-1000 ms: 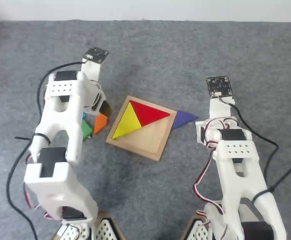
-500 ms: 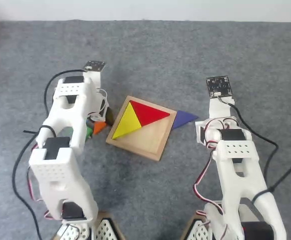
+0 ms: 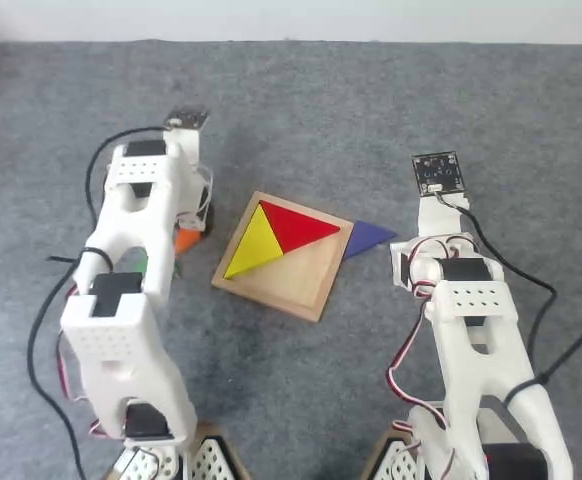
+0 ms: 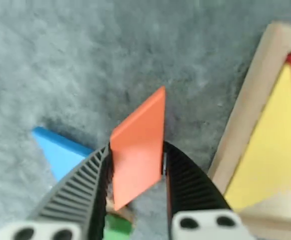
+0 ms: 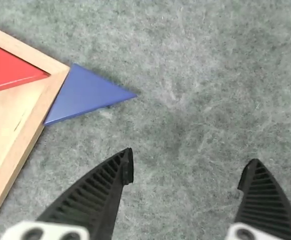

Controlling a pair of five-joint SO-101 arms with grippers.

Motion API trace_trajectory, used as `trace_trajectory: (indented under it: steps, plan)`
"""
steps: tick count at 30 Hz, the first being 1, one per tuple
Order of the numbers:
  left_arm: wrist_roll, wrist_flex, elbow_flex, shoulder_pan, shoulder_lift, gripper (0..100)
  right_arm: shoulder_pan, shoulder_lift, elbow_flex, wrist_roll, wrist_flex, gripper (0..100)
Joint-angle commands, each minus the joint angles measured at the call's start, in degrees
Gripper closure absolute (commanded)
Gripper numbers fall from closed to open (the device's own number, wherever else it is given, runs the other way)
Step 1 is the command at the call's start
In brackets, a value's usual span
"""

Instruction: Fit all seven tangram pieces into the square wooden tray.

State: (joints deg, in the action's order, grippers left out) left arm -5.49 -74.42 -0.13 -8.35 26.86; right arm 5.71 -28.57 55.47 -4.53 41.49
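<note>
L end effector (image 4: 137,150) is gripping the orange piece (image 4: 140,132) btw both fingers, w/ the piece's long axis running fwd past the tips. Wooden tray (image 3: 271,295) is lying just beside that end effector, opposite the light-blue piece (image 4: 60,150). Yellow piece (image 3: 254,245) and red piece (image 3: 296,225) are sitting inside, w/ bare wood beyond them, prob. the drop zone. R end effector (image 5: 188,167) is hanging open. Dark-blue triangle (image 5: 85,95) is lying ahead of its tips, touching the tray corner, so R arm is nearer to it.
</note>
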Motion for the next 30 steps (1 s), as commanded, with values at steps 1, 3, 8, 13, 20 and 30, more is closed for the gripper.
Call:
trace_trajectory:
  steps: [1, 3, 8, 13, 20, 30]
  plan:
    - [1.23, -6.33, -8.40, 5.19, -8.53, 99, -0.22, -2.24, -0.35, 0.35, 0.13, 66.3]
    - [2.90, -8.79, -10.51, 7.91, -10.55, 99, -0.48, -2.42, -0.35, 0.35, 0.13, 66.3]
    - [6.24, -11.87, -10.95, 17.41, -11.69, 99, -1.98, -2.77, -0.44, 0.35, 0.48, 66.3]
    - [10.20, -9.58, -8.22, 27.34, -8.35, 99, -6.37, -2.77, -0.70, 1.41, 0.13, 66.3]
    - [13.36, -2.81, -7.25, 33.58, -0.79, 99, -7.25, -2.59, -0.97, 3.43, 0.13, 66.3]
    - [13.10, -1.49, -7.25, 34.11, 4.57, 99, -7.16, -2.51, -1.05, 3.43, 0.13, 66.4]
